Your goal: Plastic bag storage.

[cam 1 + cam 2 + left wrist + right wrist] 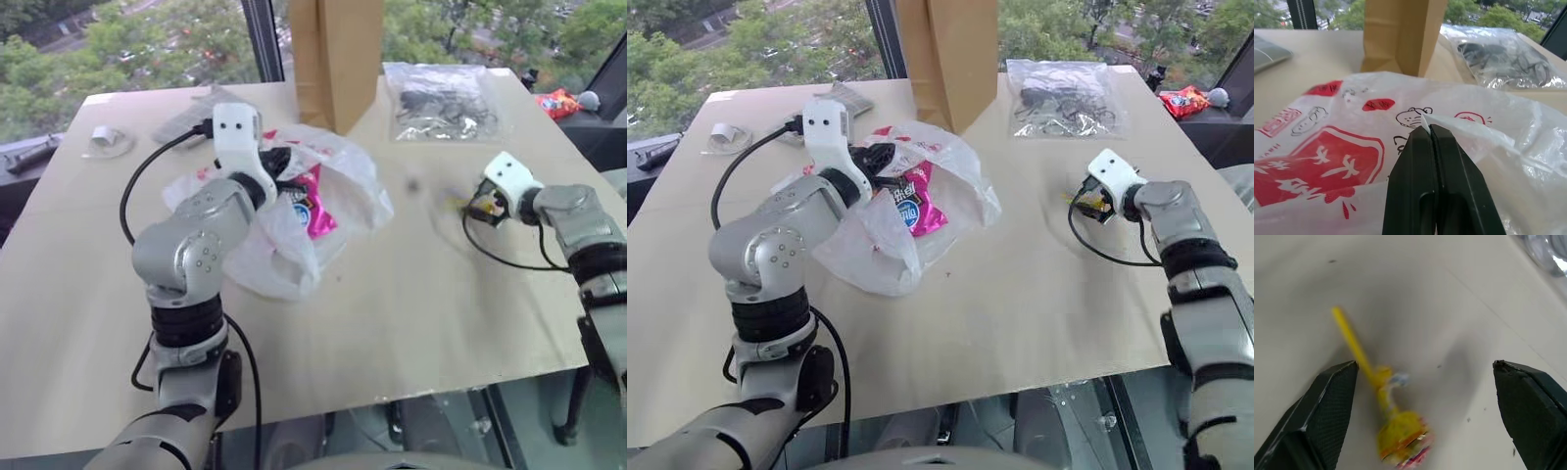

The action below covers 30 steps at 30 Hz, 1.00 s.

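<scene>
Left end effector [1430, 134] clamped on a fold of the plastic bag [294, 211], mid-bench [392, 313], pink packet [315, 206] inside; right end effector [1425, 377] wide open over a yellow lollipop [1396, 431]; centre on stick, close gently, keep bag mouth up.

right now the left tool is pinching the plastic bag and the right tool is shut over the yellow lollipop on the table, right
Not quite. The left tool does pinch the plastic bag, but the right tool is open: in the right wrist view its fingers stand wide apart on either side of the yellow lollipop lying on the table.
</scene>
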Tool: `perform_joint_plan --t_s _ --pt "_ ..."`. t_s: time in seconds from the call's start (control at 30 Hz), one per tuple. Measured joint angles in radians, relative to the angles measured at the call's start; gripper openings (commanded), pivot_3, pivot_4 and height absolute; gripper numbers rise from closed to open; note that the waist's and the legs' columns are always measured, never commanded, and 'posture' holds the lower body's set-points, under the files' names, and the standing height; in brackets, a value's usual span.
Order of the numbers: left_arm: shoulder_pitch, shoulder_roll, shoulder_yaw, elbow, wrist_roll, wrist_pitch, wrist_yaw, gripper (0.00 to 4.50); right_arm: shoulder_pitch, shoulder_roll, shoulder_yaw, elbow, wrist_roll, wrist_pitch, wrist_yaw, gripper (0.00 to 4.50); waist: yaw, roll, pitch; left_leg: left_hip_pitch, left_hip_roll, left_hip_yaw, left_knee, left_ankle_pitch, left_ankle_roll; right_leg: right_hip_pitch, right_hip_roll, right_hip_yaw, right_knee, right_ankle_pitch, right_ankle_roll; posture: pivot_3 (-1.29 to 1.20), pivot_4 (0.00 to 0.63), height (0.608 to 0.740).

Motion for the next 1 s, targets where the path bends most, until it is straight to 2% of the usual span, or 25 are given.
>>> perform_joint_plan --t_s 0.07,0.1,0.13,0.2,0.27,0.33,0.5,0.6,0.7,0.77,0.87,0.93,1.0 --pt "0.001 0.000 0.008 -0.022 0.002 0.008 0.008 0.00 -0.029 0.012 -0.024 0.069 0.003 0.021 0.061 3.32 0.002 0.000 0.000 0.000 0.000 -0.002 0.001 0.000 0.000 0.002 0.000 -0.002 -0.002 0.001 0.001 0.00 0.150 0.740" --pt "0.004 0.000 0.018 -0.035 0.002 0.014 0.011 0.00 -0.041 0.015 -0.036 0.090 0.005 0.043 0.100 2.66 0.003 0.000 0.000 0.001 0.000 -0.003 0.001 0.000 0.000 0.004 0.000 -0.003 -0.003 0.001 0.001 0.00 0.150 0.740" --pt "0.006 0.000 0.023 -0.039 0.003 0.016 0.011 0.00 -0.043 0.016 -0.042 0.095 0.006 0.054 0.119 2.37 0.003 0.000 0.000 0.001 0.000 -0.004 0.001 0.000 0.000 0.004 0.000 -0.003 -0.003 0.001 0.001 0.00 0.150 0.740" --pt "0.012 0.001 0.031 -0.046 0.006 0.021 0.014 0.00 -0.045 0.016 -0.058 0.096 0.007 0.084 0.179 1.31 0.004 0.000 0.000 0.000 0.000 -0.005 0.001 0.000 0.000 0.005 0.000 -0.005 -0.005 0.001 0.001 0.00 0.150 0.740" --pt "0.017 0.000 0.030 -0.048 0.008 0.022 0.014 0.00 -0.046 0.014 -0.065 0.084 0.008 0.098 0.210 0.49 0.003 0.000 0.000 0.000 0.000 -0.005 0.001 0.000 0.000 0.005 0.000 -0.005 -0.006 0.001 0.001 0.00 0.150 0.740" --pt "0.017 -0.001 0.025 -0.048 0.013 0.023 0.011 0.00 -0.030 0.009 -0.085 0.033 0.014 0.133 0.258 0.02 0.003 0.000 0.000 0.000 0.000 -0.006 0.000 0.000 0.000 0.005 0.000 -0.006 -0.006 0.001 0.001 0.00 0.150 0.740" --pt "-0.009 0.009 0.017 0.007 0.021 0.012 -0.020 0.00 0.124 -0.023 -0.144 -0.259 0.090 0.286 0.329 0.02 0.003 0.000 0.000 -0.001 0.000 -0.007 0.000 0.000 0.000 0.004 -0.001 -0.007 -0.006 0.001 0.001 0.00 0.150 0.740" --pt "-0.027 0.009 0.014 0.049 0.021 0.006 -0.042 0.00 0.283 -0.043 -0.189 -0.609 0.189 0.484 0.344 0.02 0.001 0.001 0.000 -0.005 0.000 -0.007 0.000 0.000 0.000 0.000 -0.001 -0.006 -0.005 0.001 0.001 0.00 0.150 0.740" --pt "-0.042 0.022 0.005 0.080 0.021 -0.002 -0.068 0.00 0.371 -0.007 -0.225 -0.940 0.301 0.675 0.304 0.02 -0.006 0.002 0.000 -0.005 0.000 -0.004 0.000 0.000 0.000 -0.004 -0.001 -0.004 -0.002 0.001 0.001 0.00 0.150 0.740" --pt "-0.052 0.035 -0.002 0.093 0.020 -0.006 -0.094 0.00 0.382 0.091 -0.244 -1.200 0.405 0.822 0.230 0.02 -0.009 0.002 0.000 -0.004 0.000 -0.004 0.000 0.000 0.000 -0.004 0.000 -0.004 -0.001 0.001 0.001 0.00 0.150 0.740" --pt "-0.063 0.051 -0.005 0.100 0.020 -0.007 -0.118 0.00 0.358 0.244 -0.227 -1.361 0.481 0.928 0.127 0.02 -0.001 0.002 0.000 -0.004 0.000 -0.005 0.002 0.000 0.000 -0.003 0.000 -0.003 0.001 0.001 0.001 0.00 0.150 0.740" --pt "-0.071 0.059 -0.006 0.104 0.016 -0.006 -0.135 0.00 0.317 0.372 -0.184 -1.365 0.484 0.955 0.027 0.02 -0.001 0.002 0.000 -0.003 -0.001 -0.004 0.003 0.000 0.000 -0.003 -0.001 -0.002 0.003 0.001 0.001 0.00 0.150 0.740" --pt "-0.074 0.064 0.001 0.093 -0.004 0.001 -0.155 0.00 0.254 0.475 -0.122 -1.272 0.441 0.916 -0.067 0.02 0.000 0.002 0.000 -0.002 -0.001 -0.003 0.003 0.000 0.000 -0.003 -0.001 -0.002 0.004 0.001 0.001 0.00 0.150 0.740"
